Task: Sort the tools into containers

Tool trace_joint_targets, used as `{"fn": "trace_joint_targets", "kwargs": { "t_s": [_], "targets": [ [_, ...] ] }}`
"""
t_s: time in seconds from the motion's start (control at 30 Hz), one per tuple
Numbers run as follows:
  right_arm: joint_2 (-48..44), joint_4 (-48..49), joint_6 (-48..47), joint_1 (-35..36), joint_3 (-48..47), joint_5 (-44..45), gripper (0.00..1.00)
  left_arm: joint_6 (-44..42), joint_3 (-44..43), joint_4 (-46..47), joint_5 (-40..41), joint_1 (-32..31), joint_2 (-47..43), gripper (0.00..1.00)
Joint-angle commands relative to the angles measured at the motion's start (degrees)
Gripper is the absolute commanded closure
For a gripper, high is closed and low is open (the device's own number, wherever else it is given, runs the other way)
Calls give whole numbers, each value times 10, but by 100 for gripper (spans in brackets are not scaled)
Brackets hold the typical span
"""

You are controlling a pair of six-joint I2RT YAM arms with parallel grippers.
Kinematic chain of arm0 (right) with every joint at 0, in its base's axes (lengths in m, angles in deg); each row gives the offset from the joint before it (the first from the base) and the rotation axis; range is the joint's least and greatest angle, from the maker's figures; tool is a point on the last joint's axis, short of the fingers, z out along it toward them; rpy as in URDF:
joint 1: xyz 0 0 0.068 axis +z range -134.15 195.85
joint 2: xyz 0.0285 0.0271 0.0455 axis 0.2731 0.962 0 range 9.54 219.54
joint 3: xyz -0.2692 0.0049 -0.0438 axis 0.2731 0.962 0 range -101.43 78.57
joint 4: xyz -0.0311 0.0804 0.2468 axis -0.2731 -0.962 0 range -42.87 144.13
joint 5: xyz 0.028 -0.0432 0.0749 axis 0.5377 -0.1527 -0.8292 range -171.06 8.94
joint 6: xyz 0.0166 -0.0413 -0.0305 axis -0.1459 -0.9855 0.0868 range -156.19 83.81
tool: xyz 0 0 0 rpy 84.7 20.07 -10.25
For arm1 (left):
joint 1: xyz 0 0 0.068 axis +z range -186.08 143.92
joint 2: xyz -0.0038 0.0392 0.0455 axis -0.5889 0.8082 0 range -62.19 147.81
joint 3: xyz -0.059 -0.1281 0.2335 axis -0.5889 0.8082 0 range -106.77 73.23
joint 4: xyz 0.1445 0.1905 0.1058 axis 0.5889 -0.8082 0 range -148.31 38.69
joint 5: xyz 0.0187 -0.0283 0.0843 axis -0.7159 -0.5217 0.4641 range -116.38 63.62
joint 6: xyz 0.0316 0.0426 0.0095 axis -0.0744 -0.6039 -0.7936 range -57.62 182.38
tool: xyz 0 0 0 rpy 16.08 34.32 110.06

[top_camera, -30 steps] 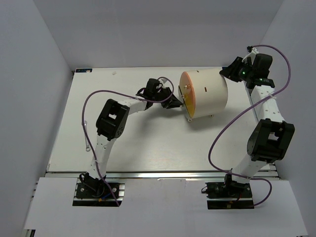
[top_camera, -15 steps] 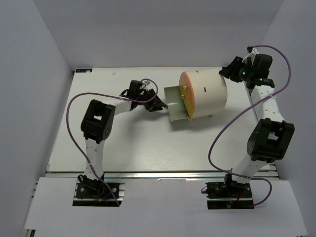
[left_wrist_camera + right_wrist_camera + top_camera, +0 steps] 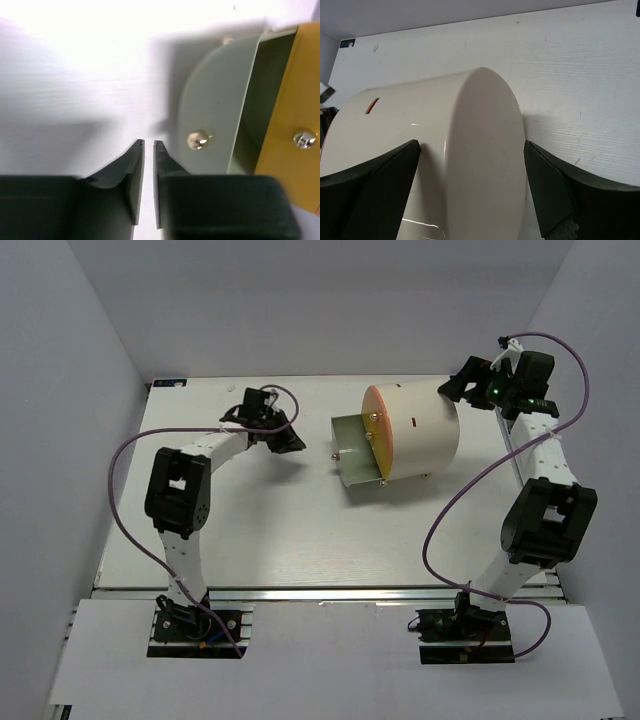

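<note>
Drum [image 3: 420, 430] sits on surface [image 3: 250, 530], to R of left gripper [image 3: 288, 439]. Drawer [image 3: 352, 448] juts from drum's face toward that gripper. Drawer knob [image 3: 199, 140] just ahead-R of its tips, apart. Right gripper [image 3: 452, 390] at drum's rear end, one finger each side.

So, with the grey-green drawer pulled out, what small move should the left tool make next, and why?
Probably bring the left tool to the brass knob on the orange face and grip it; that looks like a second, shut drawer. The grey-green drawer stands out of the drum; the tool is apart from it, almost shut and empty; no screwdriver or wrench is in view.
</note>
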Motion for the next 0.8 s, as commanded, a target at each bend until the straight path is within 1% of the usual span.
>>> {"fn": "trace_joint_targets", "kwargs": {
  "t_s": [0.0,0.03,0.07,0.1,0.13,0.2,0.23,0.27,0.3,0.33,0.37,0.4,0.43,0.47,0.5,0.53,0.57,0.6,0.63,0.67,0.7,0.73,0.77],
  "targets": [
    [1,-34,-47,-9,-19,-9,11,-46,-22,-85,101,41,-99,79],
    [0,-33,-62,-10,-23,-10,11,-53,-26,-99,114,56,-107,93],
    [-1,-34,-73,-11,-26,-9,11,-59,-30,-137,149,62,-115,100],
    [-4,-33,-86,-12,-27,-8,11,-69,-34,-163,169,69,-130,100],
    [-12,-30,-122,-11,-20,-7,11,-74,-41,-210,190,83,-137,100],
    [-29,3,-168,-11,2,2,11,-81,-38,-253,272,102,-156,100],
    [-56,25,-200,-11,21,12,11,-82,-25,-288,297,109,-177,100],
    [-70,76,-210,-12,66,20,11,-80,-15,-303,340,116,-187,100],
    [-96,89,-222,-11,83,33,11,-79,-5,-329,352,139,-208,100],
    [-106,99,-240,-11,98,26,11,-78,8,-338,356,154,-219,100],
    [-114,104,-281,-12,116,16,11,-79,34,-347,358,169,-228,100],
    [-123,96,-297,-13,118,-17,11,-82,48,-354,349,215,-236,95],
    [-128,89,-311,-16,118,-33,12,-90,61,-363,341,237,-244,91],
    [-135,87,-317,-16,123,-47,15,-103,81,-370,340,254,-255,81],
    [-145,91,-321,-17,137,-86,17,-111,89,-376,357,284,-260,75],
    [-150,91,-327,-18,144,-106,28,-118,96,-383,370,295,-266,69],
    [-154,91,-335,-17,150,-127,39,-133,107,-383,381,304,-274,55],
    [-157,90,-335,-18,160,-148,51,-140,108,-385,390,311,-275,48],
    [-159,82,-338,-18,162,-189,72,-148,111,-390,404,321,-274,41],
    [-158,74,-339,-18,163,-207,79,-166,113,-391,408,322,-267,34],
    [-154,67,-338,-18,163,-242,82,-174,115,-391,413,321,-260,25],
    [-152,49,-338,-18,161,-256,82,-183,118,-389,420,322,-253,22],
    [-151,42,-338,-18,162,-262,79,-197,121,-386,423,323,-246,20]
  ]
}}
